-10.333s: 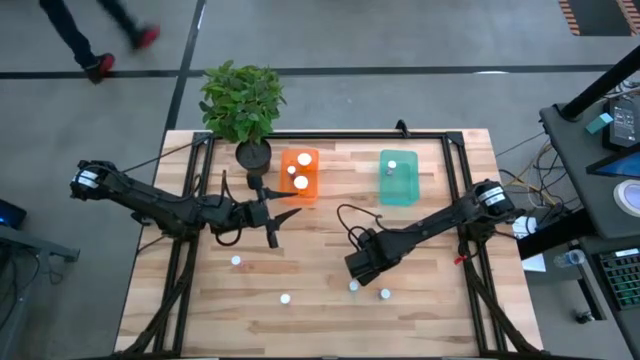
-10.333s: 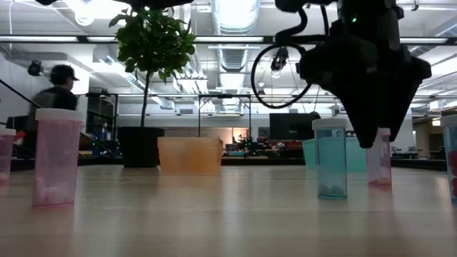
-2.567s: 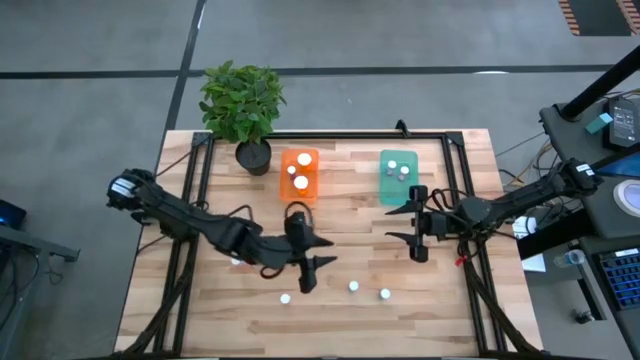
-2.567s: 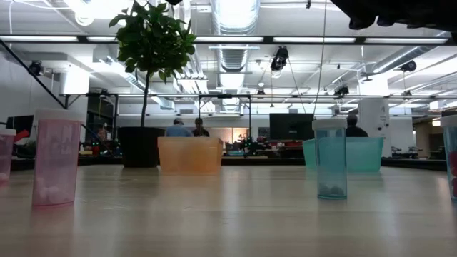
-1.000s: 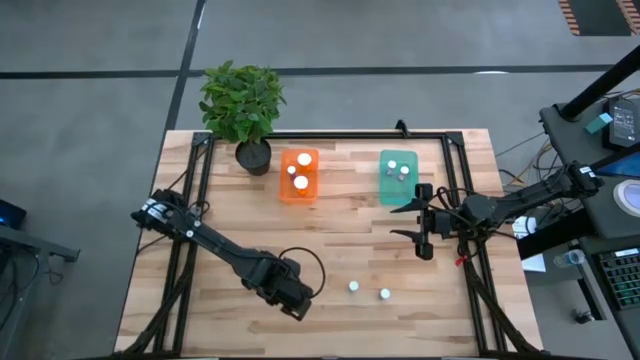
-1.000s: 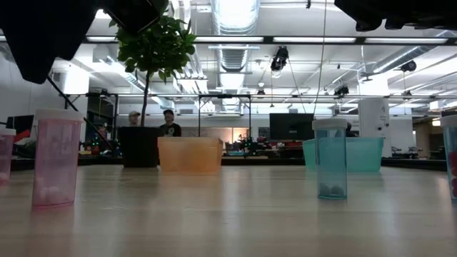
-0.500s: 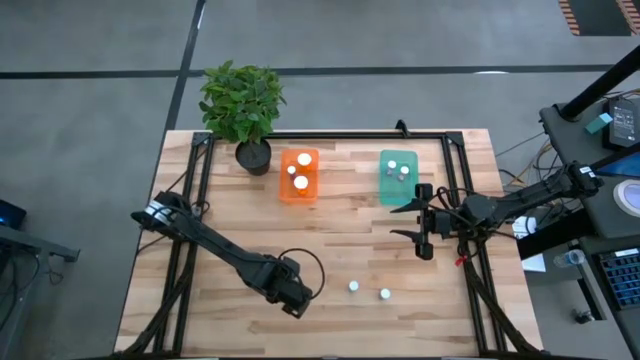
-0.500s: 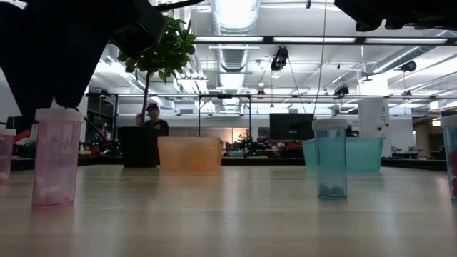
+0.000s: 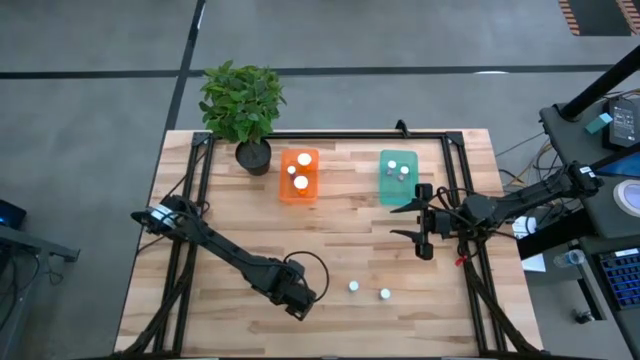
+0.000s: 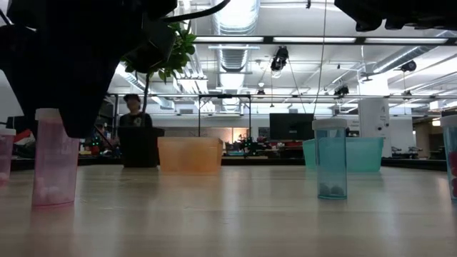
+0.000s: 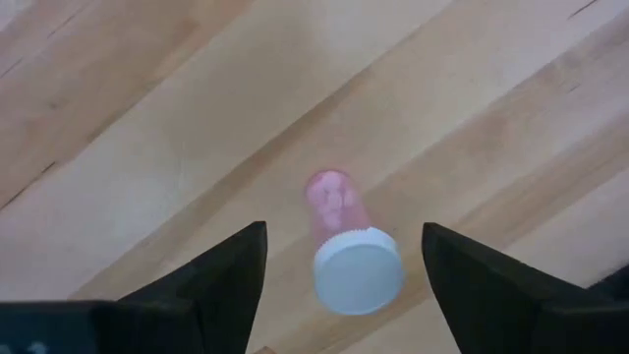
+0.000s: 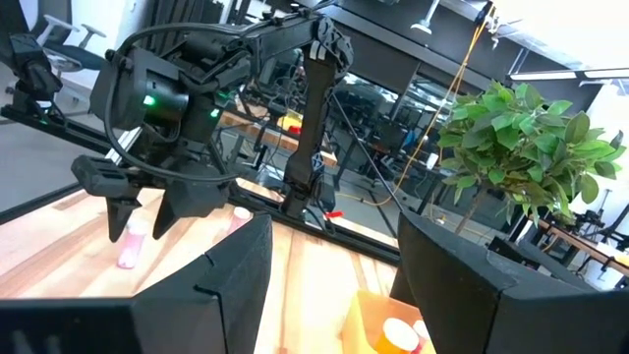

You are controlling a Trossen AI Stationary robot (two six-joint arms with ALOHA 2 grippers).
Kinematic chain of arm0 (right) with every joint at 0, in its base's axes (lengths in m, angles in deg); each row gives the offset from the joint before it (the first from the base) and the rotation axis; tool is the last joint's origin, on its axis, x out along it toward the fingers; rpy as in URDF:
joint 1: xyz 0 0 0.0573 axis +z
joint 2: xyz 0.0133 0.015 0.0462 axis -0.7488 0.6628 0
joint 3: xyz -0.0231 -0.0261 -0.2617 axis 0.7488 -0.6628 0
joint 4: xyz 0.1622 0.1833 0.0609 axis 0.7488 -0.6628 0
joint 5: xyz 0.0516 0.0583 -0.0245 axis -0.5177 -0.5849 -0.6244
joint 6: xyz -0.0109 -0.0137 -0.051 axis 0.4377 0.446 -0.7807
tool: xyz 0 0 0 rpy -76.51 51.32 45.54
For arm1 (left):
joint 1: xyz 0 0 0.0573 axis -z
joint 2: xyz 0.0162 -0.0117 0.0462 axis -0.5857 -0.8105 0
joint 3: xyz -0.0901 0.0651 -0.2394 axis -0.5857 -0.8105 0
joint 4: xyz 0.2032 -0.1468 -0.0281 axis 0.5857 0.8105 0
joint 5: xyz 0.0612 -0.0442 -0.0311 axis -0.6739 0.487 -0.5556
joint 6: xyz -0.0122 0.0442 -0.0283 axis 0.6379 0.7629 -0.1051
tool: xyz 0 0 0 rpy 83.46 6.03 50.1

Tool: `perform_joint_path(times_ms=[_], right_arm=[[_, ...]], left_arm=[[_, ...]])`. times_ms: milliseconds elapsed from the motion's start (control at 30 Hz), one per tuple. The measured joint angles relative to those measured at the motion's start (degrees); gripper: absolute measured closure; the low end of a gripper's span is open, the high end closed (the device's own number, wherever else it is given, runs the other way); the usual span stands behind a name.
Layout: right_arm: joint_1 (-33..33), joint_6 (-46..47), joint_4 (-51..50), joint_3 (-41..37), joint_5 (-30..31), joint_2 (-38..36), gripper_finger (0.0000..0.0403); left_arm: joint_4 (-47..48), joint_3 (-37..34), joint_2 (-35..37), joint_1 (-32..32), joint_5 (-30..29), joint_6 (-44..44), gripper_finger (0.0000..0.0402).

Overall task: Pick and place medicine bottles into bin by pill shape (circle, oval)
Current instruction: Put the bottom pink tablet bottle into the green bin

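A small pink medicine bottle (image 11: 335,205) with a round white cap (image 11: 358,269) stands upright on the wooden table near its front edge. My left gripper (image 11: 344,232) hangs over it, pointing down and open, one finger on each side and apart from it. In the high view that gripper (image 9: 296,300) hides the bottle. The low view shows the bottle (image 10: 53,160) under the gripper's dark bulk. My right gripper (image 9: 421,220) waits open and raised at the table's right, in front of the teal bin (image 9: 398,178). The orange bin (image 9: 299,175) holds white-capped bottles.
Two more bottles (image 9: 353,287) (image 9: 384,294) stand to the right of my left gripper. The teal bottle (image 10: 331,158) shows in the low view. A potted plant (image 9: 243,105) stands at the far left beside the orange bin. A person (image 10: 133,107) shows in the room behind.
My left gripper has sunk toward the pink bottle until its fingers reach down about the cap. The bottle has stayed where it was.
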Motion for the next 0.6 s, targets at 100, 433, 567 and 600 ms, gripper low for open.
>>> perform_joint_path(times_ms=[100,433,567,600], right_arm=[[-0.01,0.01,0.0,0.0,0.01,0.0,0.0193],[0.0,0.0,0.0,0.0,0.02,0.0,0.0193],[0.0,-0.01,0.01,0.0,0.01,0.0,0.0193],[0.0,-0.03,0.0,0.0,0.0,0.0,0.0193]], left_arm=[[0.0,0.0,0.0,0.0,0.02,0.17,0.0173],[0.0,0.01,0.02,0.0,0.04,0.26,0.0267],[0.0,0.04,0.08,0.0,0.07,1.32,0.0297],[0.0,0.04,0.17,0.0,0.09,1.45,0.0303]])
